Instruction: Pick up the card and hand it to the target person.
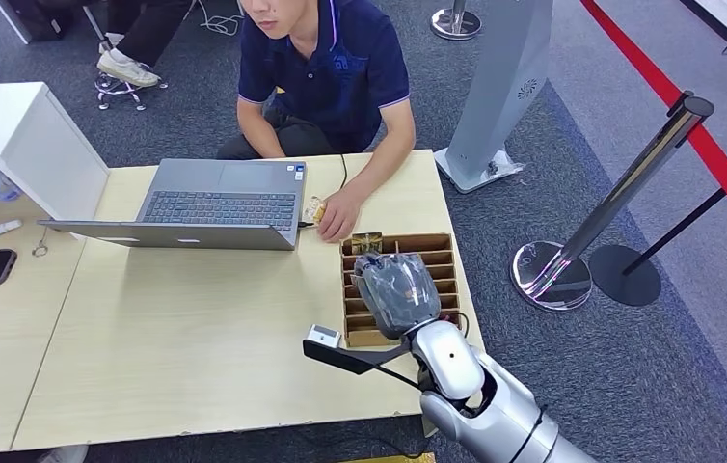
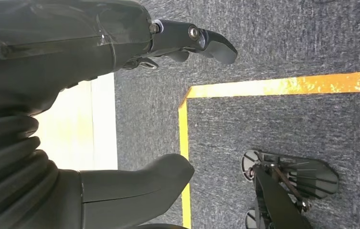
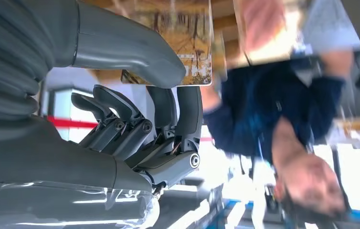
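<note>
The right hand [image 1: 396, 289] hovers over the wooden card rack [image 1: 442, 253] at the table's [image 1: 196, 338] right edge, pinching the card [image 3: 183, 43] between thumb and fingers. Pickup looks done; passing it to the person [image 1: 326, 68] seated at the far edge remains. The left hand [image 2: 121, 95] hangs over the carpet, fingers apart, holding nothing.
</note>
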Motion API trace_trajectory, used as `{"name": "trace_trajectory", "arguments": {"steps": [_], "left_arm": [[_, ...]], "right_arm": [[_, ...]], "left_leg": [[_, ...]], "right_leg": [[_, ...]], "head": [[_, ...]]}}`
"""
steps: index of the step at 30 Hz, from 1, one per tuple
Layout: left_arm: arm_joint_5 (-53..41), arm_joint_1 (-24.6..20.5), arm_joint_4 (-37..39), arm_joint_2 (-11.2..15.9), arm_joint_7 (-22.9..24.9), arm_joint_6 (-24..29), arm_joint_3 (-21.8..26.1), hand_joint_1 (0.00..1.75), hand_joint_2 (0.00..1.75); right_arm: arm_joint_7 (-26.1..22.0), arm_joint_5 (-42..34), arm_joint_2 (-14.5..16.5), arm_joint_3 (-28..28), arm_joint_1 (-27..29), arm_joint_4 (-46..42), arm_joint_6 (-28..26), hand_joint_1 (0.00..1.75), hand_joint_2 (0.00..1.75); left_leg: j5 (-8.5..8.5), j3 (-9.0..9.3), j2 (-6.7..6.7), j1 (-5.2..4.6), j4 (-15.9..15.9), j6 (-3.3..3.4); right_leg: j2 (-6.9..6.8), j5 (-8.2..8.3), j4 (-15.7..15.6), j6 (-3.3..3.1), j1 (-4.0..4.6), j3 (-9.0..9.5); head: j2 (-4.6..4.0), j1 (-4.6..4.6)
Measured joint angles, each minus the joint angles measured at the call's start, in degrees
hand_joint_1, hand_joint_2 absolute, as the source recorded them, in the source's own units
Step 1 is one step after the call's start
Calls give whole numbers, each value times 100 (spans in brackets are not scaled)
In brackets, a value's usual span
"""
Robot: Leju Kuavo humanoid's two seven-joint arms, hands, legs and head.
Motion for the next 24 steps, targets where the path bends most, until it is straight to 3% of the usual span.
{"name": "trace_trajectory", "arguments": {"steps": [7, 12, 24], "left_arm": [[-41, 3, 1, 2, 13, -13, -1, 0, 175], [-154, -1, -1, 4, -4, -76, -19, 0, 175], [-385, -32, -2, 0, -119, -131, -164, 0, 175]], "right_arm": [[46, 193, -185, -1, -309, -969, 458, 175, 175], [-13, -48, -333, 2, -833, -1245, 794, 175, 175], [-132, -498, -357, 95, -1839, 78, 929, 175, 175]], "left_leg": [[0, 0, 0, 0, 0, 0], [0, 0, 2, 0, 0, 0], [3, -7, -9, 0, 0, -1]], "right_leg": [[0, 1, 0, 0, 0, 1], [1, 4, 0, 1, 0, 1], [-7, 4, 2, 2, 0, 1]], "head": [[0, 1], [0, 1], [1, -1]]}}
